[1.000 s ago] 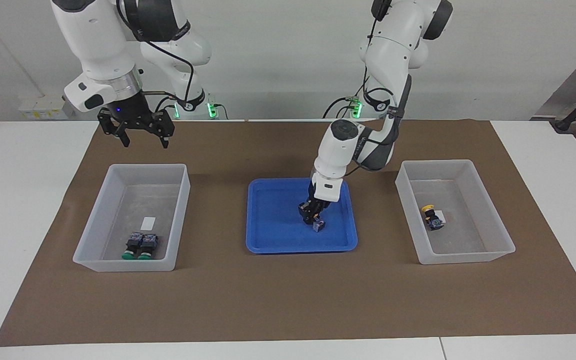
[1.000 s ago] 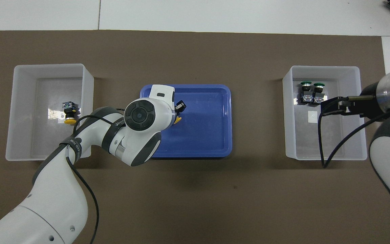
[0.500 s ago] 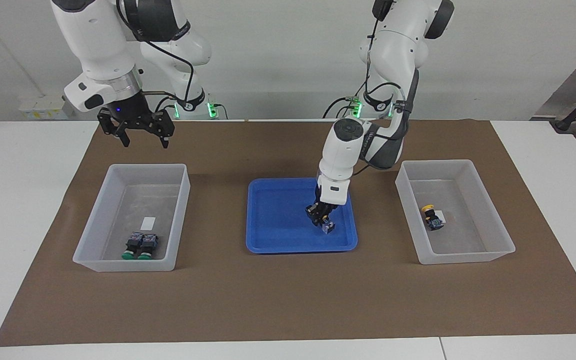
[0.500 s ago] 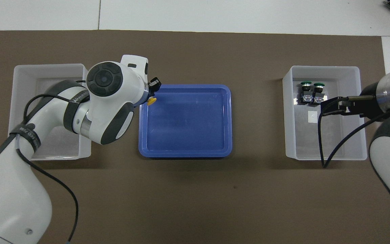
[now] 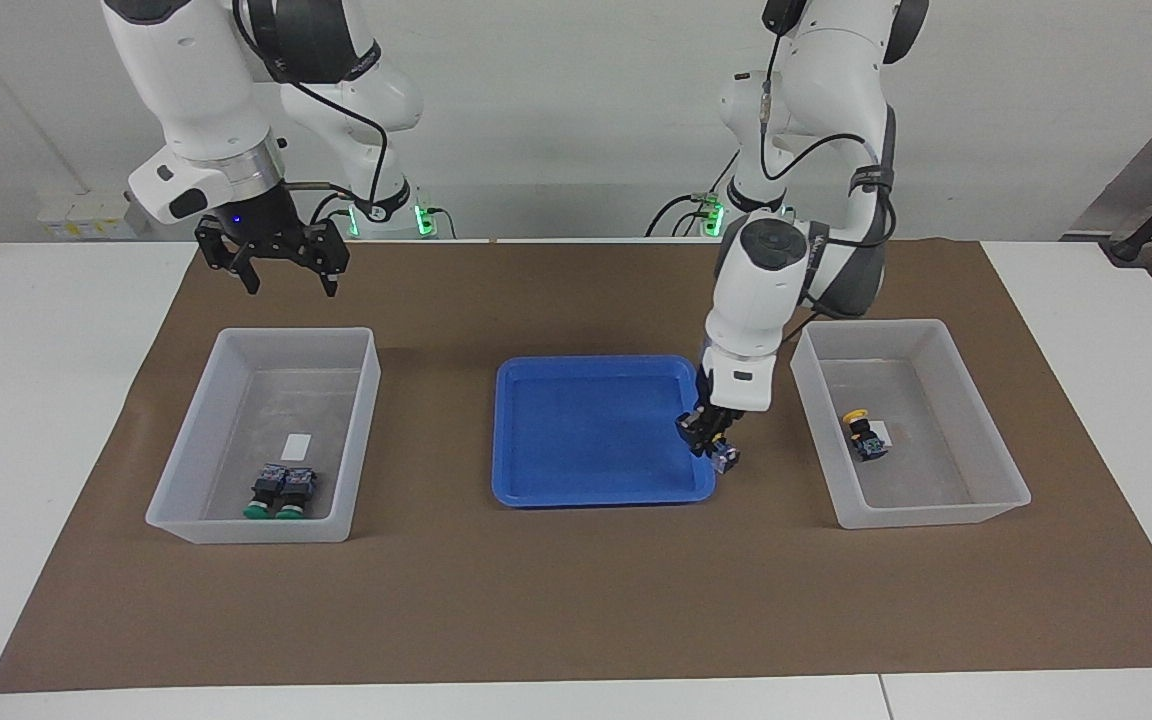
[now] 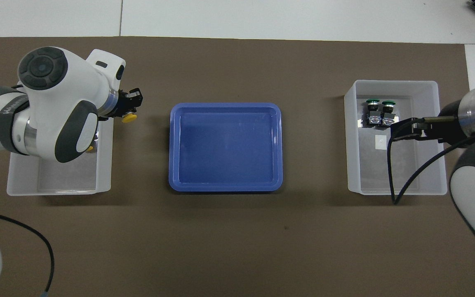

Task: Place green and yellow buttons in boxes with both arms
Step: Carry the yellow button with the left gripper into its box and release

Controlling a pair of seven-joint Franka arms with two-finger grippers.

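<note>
While it hangs in the air, the left gripper point(image 5: 710, 437) is clamped on a yellow button point(image 6: 129, 118), with the yellow cap sticking out past the fingers toward the robot's side of the table and the bluish end pointing down. The gripper is over the brown mat point(image 5: 576, 600), in the gap between the blue tray and the box at the left arm's end of the table point(image 5: 996, 495). Just beside the gripper, on the tray's side, is the tray's rim. On its other side is the wall of that box. Inside that box lies another yellow button point(image 5: 864, 435), resting on the bottom by a small white label.

The right gripper point(image 5: 273, 262) waits up in the air with its fingers spread apart and nothing in them. It is over the edge of the box at the right arm's end of the table point(image 5: 186, 525). Low in that box, well apart from this gripper, two green buttons point(image 5: 280, 491) lie side by side, touching each other.
</note>
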